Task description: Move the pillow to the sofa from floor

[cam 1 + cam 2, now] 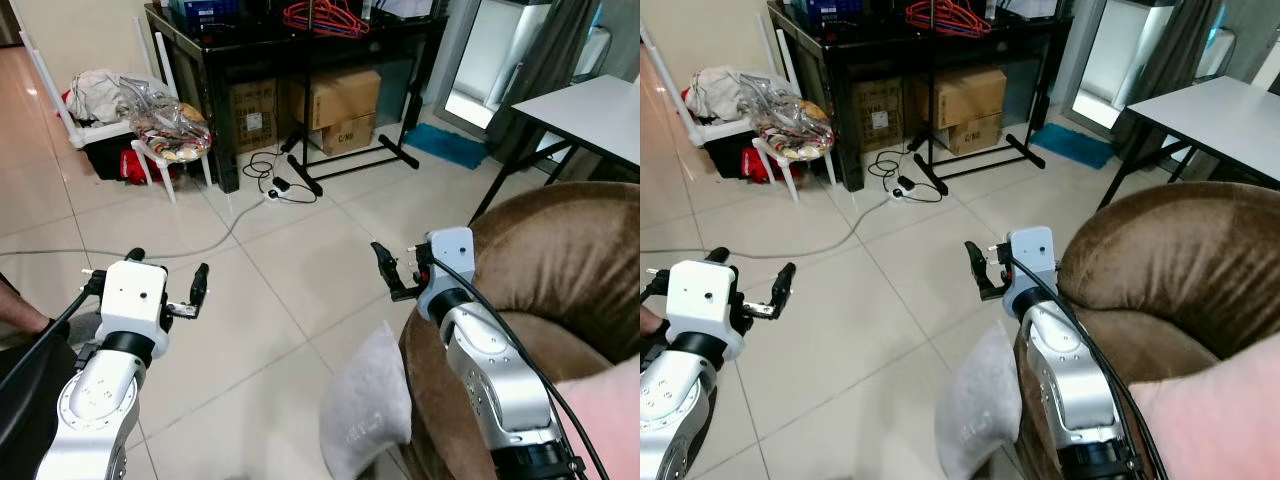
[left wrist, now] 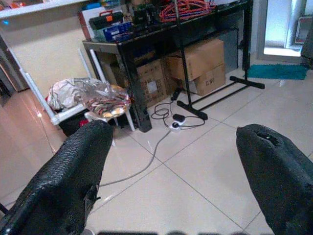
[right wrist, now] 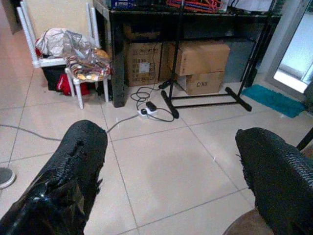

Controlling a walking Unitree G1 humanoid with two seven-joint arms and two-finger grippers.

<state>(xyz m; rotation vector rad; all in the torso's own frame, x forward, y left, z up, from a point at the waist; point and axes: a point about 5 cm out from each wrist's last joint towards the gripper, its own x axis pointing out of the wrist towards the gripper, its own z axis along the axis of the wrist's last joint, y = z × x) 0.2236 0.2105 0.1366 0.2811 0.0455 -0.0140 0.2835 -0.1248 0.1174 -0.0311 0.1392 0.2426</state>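
I'm at the reach step: both the left claw (image 1: pixel 168 283) and right claw (image 1: pixel 397 270) gape empty above the floor (image 1: pixel 290 300), so next I lower toward the grey pillow (image 1: pixel 365 415) leaning on the brown sofa (image 1: pixel 560 270).

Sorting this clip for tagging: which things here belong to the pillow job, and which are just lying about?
Job:
grey pillow, on the floor against the sofa
brown sofa
left end effector, open, empty
right end effector, open, empty

Lying about:
boxes under the black table
red hangers
cable
plastic chair
white table
teal mat
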